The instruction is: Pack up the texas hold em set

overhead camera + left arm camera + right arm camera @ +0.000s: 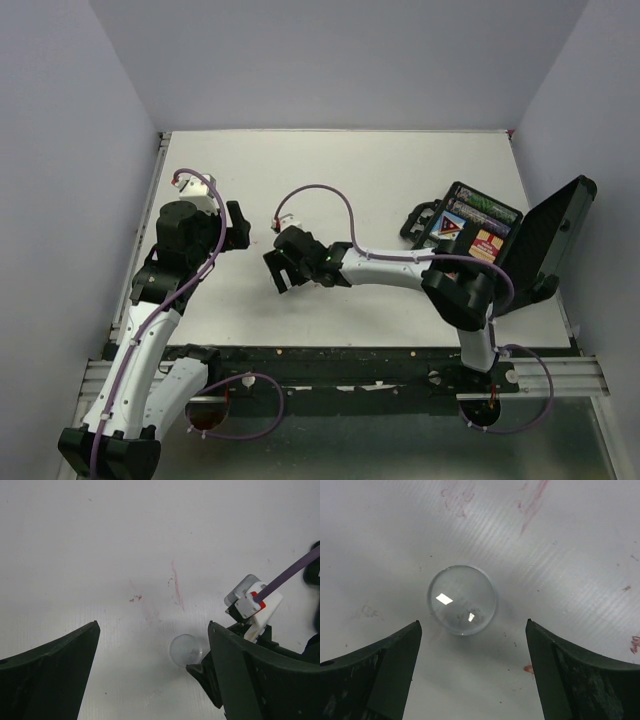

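Note:
A clear round marker [462, 599] lies on the white table, just ahead of my right gripper [472, 624], which is open and low over the table with nothing between its fingers. In the left wrist view the marker [186, 650] lies beside one right fingertip [200, 672]. My left gripper [152, 625] is open and empty, above and to the left of the marker. In the top view the left gripper [240, 225] and the right gripper [278, 268] are near the table's middle. The black case [470, 230] stands open at the right, with chip rows, a blue card box [450, 228] and a red card box [487, 245].
The case's lid [548, 245] stands raised at the table's right edge. The right arm stretches from the case across to the table's middle. Red smudges [175, 582] mark the table surface. Grey walls close in the table at the back and sides.

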Controlling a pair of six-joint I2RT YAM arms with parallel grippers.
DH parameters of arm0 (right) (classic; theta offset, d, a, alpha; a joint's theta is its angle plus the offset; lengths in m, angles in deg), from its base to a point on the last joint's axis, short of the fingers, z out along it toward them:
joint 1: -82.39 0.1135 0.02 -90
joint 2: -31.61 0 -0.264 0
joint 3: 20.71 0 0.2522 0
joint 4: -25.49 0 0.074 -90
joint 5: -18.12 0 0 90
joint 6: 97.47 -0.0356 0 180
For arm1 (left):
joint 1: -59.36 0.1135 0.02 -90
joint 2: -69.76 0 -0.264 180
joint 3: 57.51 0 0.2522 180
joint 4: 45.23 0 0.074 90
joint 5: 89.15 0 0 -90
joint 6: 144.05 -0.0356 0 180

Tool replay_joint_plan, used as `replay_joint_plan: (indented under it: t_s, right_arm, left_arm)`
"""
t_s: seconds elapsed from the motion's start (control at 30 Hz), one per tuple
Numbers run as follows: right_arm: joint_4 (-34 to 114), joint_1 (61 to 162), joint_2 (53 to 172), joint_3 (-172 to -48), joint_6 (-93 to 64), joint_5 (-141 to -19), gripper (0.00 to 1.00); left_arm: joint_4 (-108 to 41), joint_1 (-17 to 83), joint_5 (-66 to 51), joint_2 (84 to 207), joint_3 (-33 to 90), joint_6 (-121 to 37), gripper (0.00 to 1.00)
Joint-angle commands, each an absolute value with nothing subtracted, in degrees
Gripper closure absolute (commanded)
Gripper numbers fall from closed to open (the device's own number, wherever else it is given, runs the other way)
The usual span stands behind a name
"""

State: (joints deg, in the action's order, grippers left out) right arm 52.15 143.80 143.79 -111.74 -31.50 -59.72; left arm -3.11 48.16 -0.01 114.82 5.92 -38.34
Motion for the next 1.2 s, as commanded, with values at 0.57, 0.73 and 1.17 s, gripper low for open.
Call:
replay_joint_plan:
  t_s: [0.57,0.73,1.17]
  right_arm:
    - [51.4,148.4,154.0,-119.0,-29.8,-50.5,0.12]
    - [52.0,148.6,155.0,-119.8,-29.7,-50.3,0.14]
    - [55.7,148.7,156.5,-121.2,-30.6,-48.8,0.32]
  left_arm:
    - [-4.6,48.6,-1.8,114.8,5.2,-38.0,0.02]
    - [-4.6,48.6,-2.1,114.8,5.2,-38.0,0.03]
    - [-4.7,48.6,-2.4,114.9,5.2,-38.0,0.03]
